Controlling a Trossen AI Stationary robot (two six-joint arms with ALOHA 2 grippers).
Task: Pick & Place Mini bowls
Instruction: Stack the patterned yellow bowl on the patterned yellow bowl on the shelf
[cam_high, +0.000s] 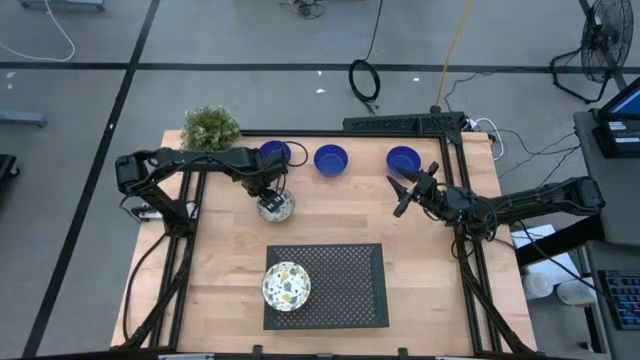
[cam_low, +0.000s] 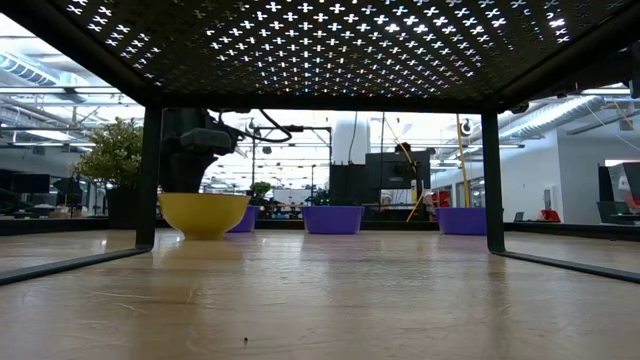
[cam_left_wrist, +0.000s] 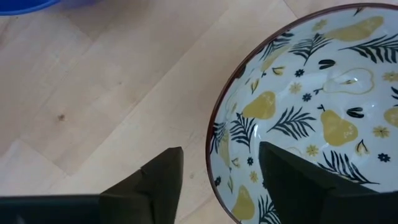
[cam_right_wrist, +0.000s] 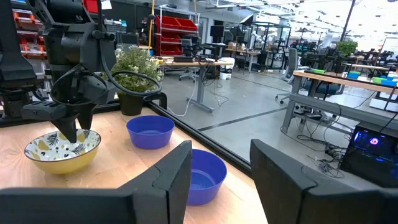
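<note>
From my left wrist cam the speckled bowl (cam_left_wrist: 311, 106) is cut off by the edge, and a blue bowl (cam_left_wrist: 25, 5) is barely a sliver.

Both pincers (cam_high: 272, 200) (cam_high: 402, 196) spread apart.

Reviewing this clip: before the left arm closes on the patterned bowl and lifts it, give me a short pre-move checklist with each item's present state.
1. Left gripper jaws open, one finger inside and one outside the rim of the patterned bowl: ok.
2. Bowl upright on the table: ok.
3. Nearest blue bowl apart from the patterned bowl: ok.
4. Right gripper off to the side near the far-right blue bowl, jaws open: ok.
5. Room on the black mat beside the patterned bowl already there: ok.
6. Depth of the fingers below the rim: cannot tell.
</note>
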